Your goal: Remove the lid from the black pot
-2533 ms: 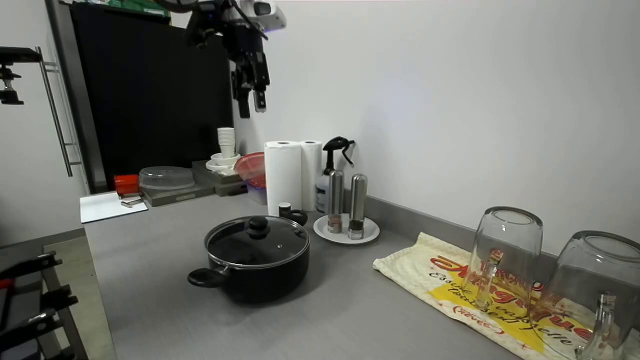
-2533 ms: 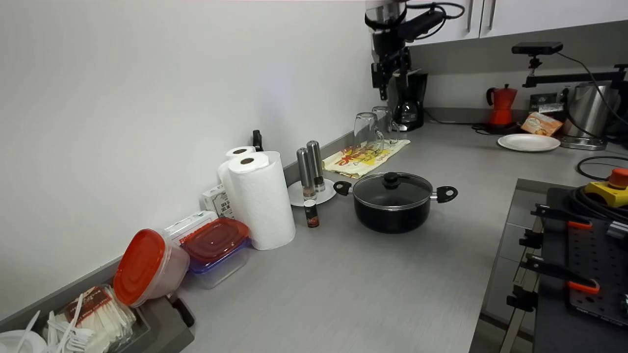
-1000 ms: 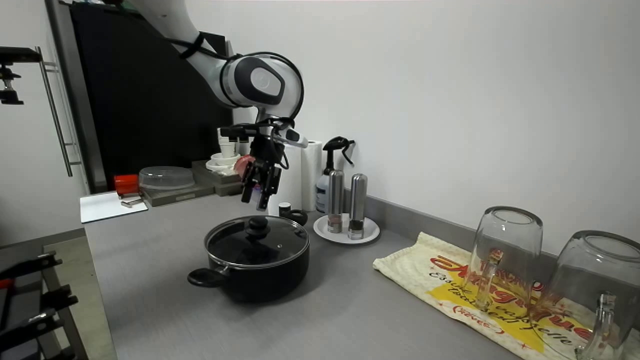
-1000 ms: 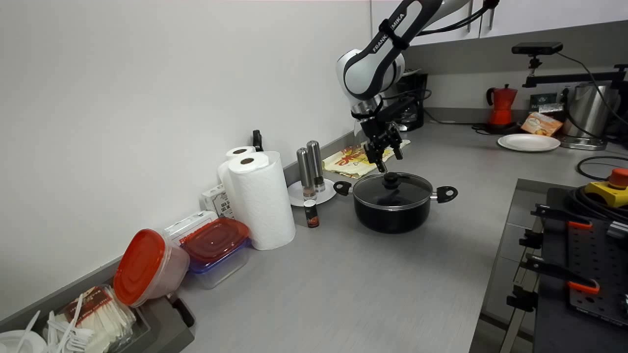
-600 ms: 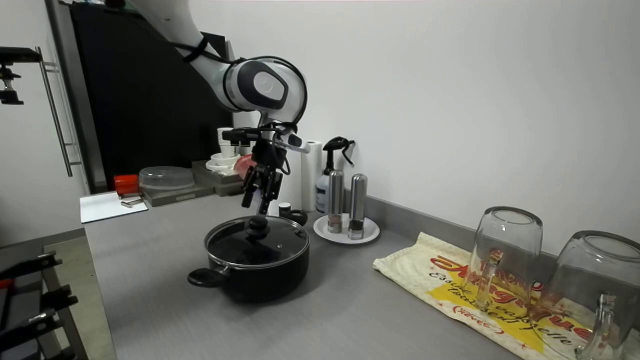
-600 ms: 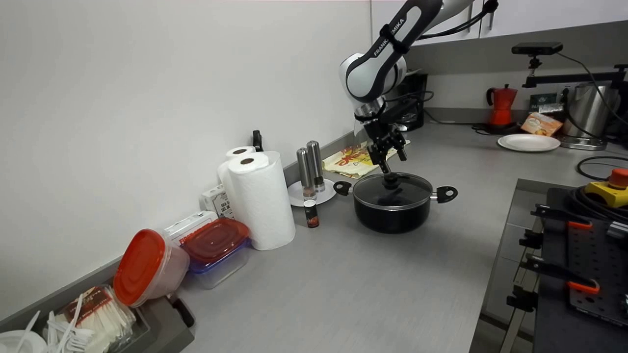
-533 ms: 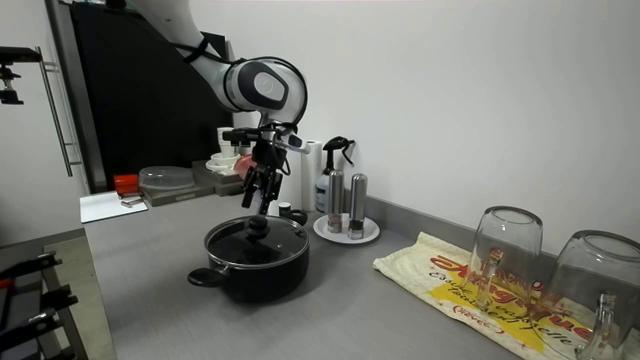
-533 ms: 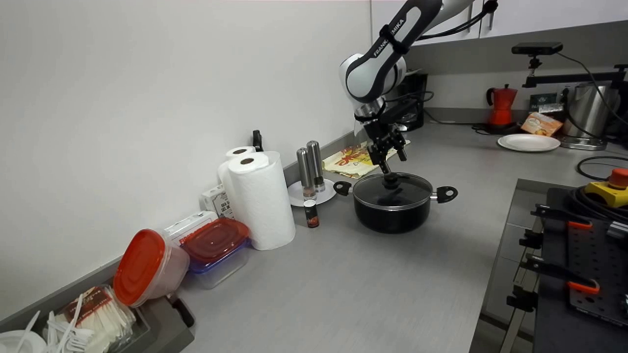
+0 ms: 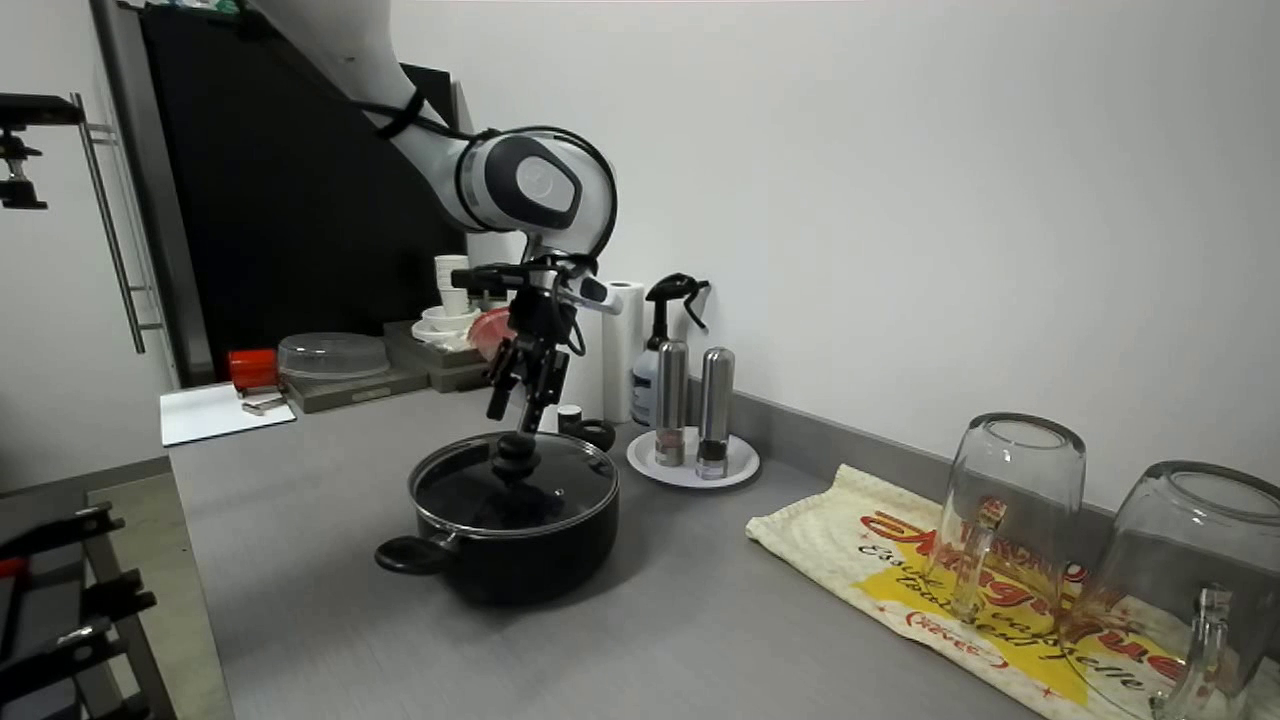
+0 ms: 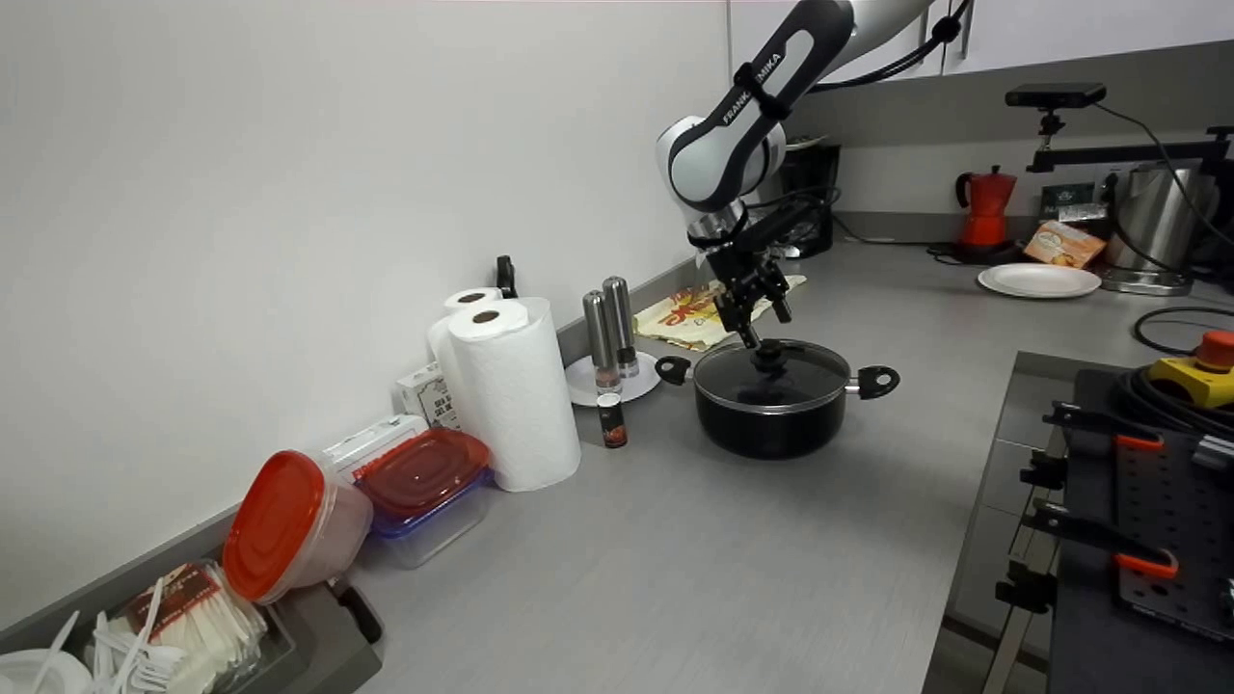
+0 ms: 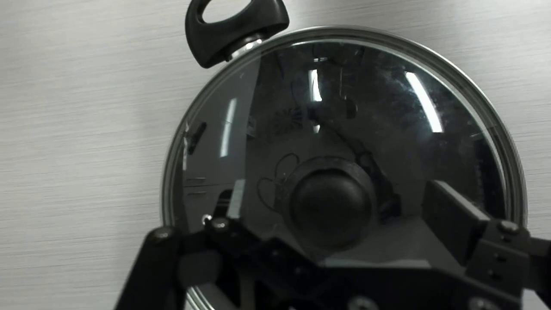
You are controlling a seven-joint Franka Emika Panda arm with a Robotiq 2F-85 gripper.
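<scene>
Where the lid sat: level on the black pot, its metal rim following the pot's edge.
Knob: black and round, it stood at the centre of the lid.
Black pot: it rested upright on the grey bench, and its two side handles projected from opposite sides.
Pincer: it pointed down over the lid with its fingers apart, and in the wrist view the knob showed in the gap between them.
Fingertips: in both exterior views one appeared right at the knob; whether it touched could not be told.
Arm: white with dark covers, it extended over the pot from above.
White plate: it lay on the bench near the pot and carried two metal mills, both upright.
Small bottle: it stood upright near the plate, between the pot and the paper towel rolls.
Paper towel rolls: two stood upright, side by side, near the wall.
Spray bottle: it showed partly behind a mill in an exterior view.
Cloth: it lay on the bench, printed in red and yellow, and two glass mugs stood on it.
Red-lidded containers: they sat along the wall in an exterior view, one of them tilted on its side.
</scene>
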